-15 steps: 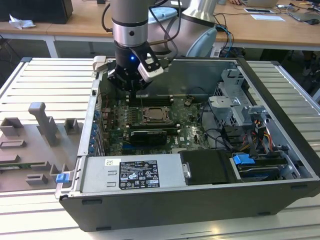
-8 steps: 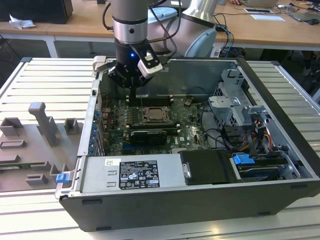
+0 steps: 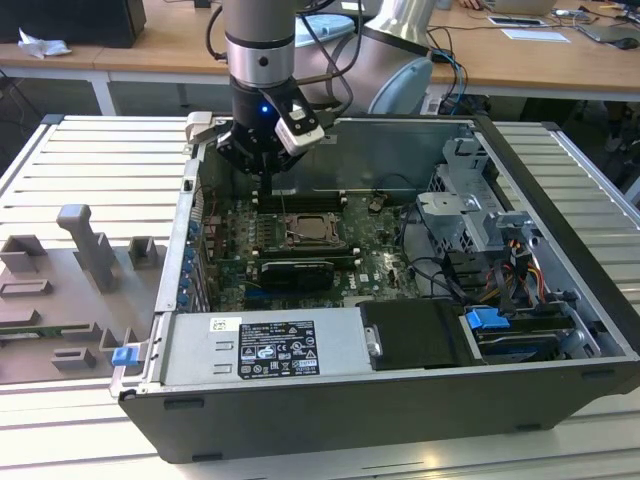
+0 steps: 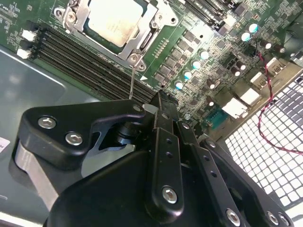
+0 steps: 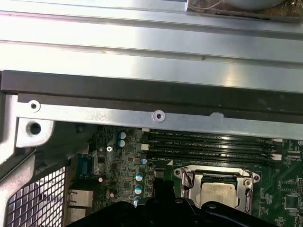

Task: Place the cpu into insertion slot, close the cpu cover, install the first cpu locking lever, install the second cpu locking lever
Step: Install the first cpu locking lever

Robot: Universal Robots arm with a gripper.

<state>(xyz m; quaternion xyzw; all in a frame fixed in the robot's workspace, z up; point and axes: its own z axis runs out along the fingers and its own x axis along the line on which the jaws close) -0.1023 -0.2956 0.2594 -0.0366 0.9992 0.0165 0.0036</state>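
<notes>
Where the cpu sits: the cpu [image 4: 115, 20] lies flat in the insertion slot [image 4: 71, 19] on the green board [image 4: 208, 42].
Cover: the cpu cover [image 4: 142, 26] appears down around the cpu (judged, not proven).
Levers: one thin lever [image 4: 131, 80] stands free, so latching looks outstanding.
Gripper: the gripper [image 4: 154, 106] hovers just beside that lever; it is shut, holding nothing.

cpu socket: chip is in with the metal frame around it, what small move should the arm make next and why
Probably ease the end effector across onto the thin lever and start pressing it down. In the second wrist view the cpu lies seated with the cover apparently down around it. The lever juts out from the cover's corner, seemingly unlatched, and the end effector's tip is right beside it.
</notes>
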